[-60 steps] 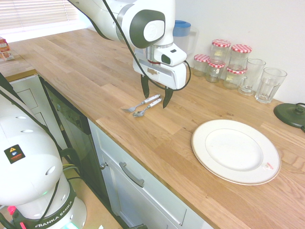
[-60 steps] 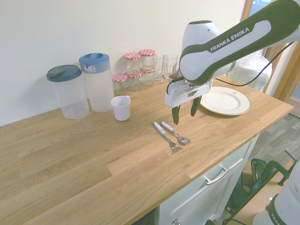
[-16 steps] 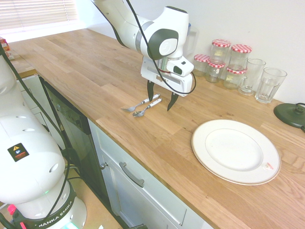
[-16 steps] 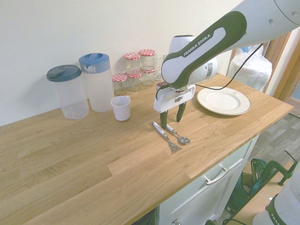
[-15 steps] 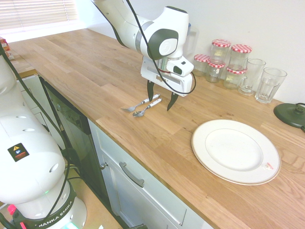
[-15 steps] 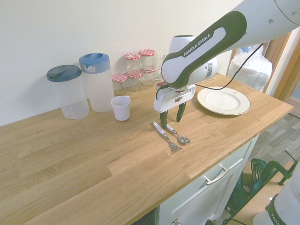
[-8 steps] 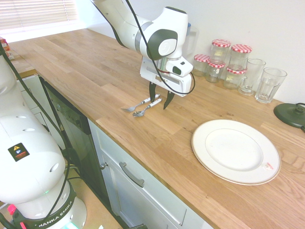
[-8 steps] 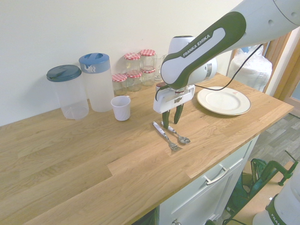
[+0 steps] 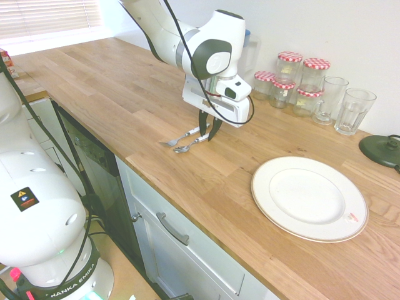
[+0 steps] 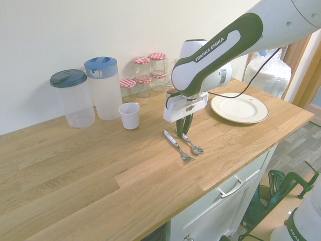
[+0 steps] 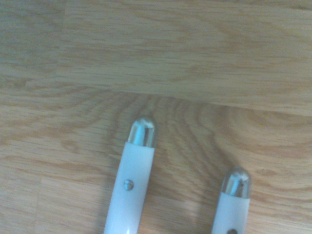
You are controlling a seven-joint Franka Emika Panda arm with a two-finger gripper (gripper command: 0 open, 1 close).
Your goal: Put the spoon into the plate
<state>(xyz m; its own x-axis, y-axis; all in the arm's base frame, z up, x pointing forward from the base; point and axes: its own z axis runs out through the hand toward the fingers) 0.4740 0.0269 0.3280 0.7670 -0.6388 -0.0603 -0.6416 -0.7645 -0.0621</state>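
We have the claw drawn in narrow around the pale handle end of the spoon, which lies flat on the tabletop directly beneath it; whether it grips yet we cannot tell. The fork lies just beside, so we should pinch only the spoon and lift straight up. The handles look smooth and slim with metal caps, likely slippery. The plate, round, white and glossy, sits well apart.
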